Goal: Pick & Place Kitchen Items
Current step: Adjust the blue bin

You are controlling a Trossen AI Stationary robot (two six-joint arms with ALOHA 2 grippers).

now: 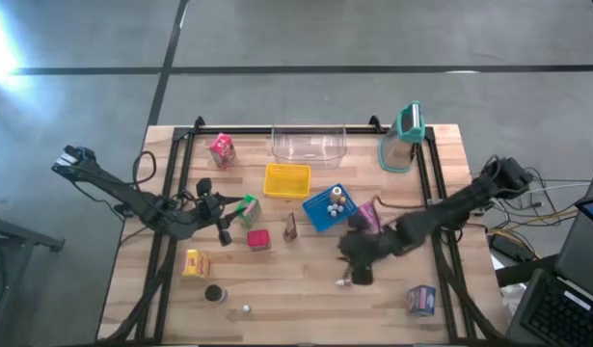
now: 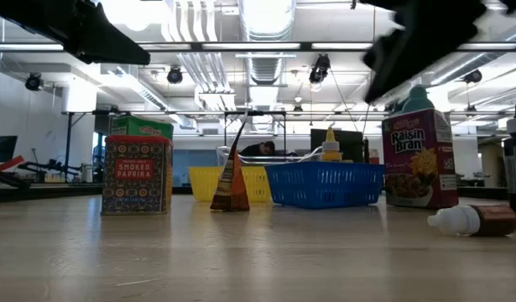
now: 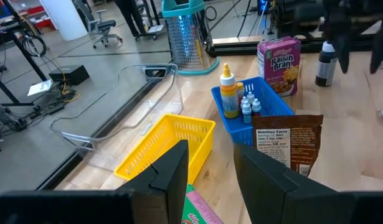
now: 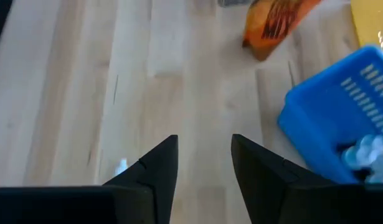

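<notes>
My left gripper (image 1: 229, 212) is open and hovers by the green carton (image 1: 249, 208). In the left wrist view, the carton's top (image 3: 200, 208) shows low between the fingers (image 3: 210, 149); whether they touch it I cannot tell. My right gripper (image 1: 355, 260) is open above bare table (image 4: 203, 138), near the blue basket (image 1: 327, 208). A small brown bottle (image 1: 343, 281) with a white cap lies on its side below it (image 2: 474, 220). The red paprika carton (image 1: 258, 239), brown pouch (image 1: 290, 226) and Raisin Bran carton (image 1: 369, 216) stand upright on the table.
The yellow basket (image 1: 286, 180) and a clear tray (image 1: 309, 146) sit toward the far edge. Also there are a pink carton (image 1: 222, 149) and the teal-topped grater (image 1: 404, 137). Near the front edge lie a yellow carton (image 1: 195, 262), dark disc (image 1: 214, 293), white ball (image 1: 246, 309) and purple carton (image 1: 421, 300).
</notes>
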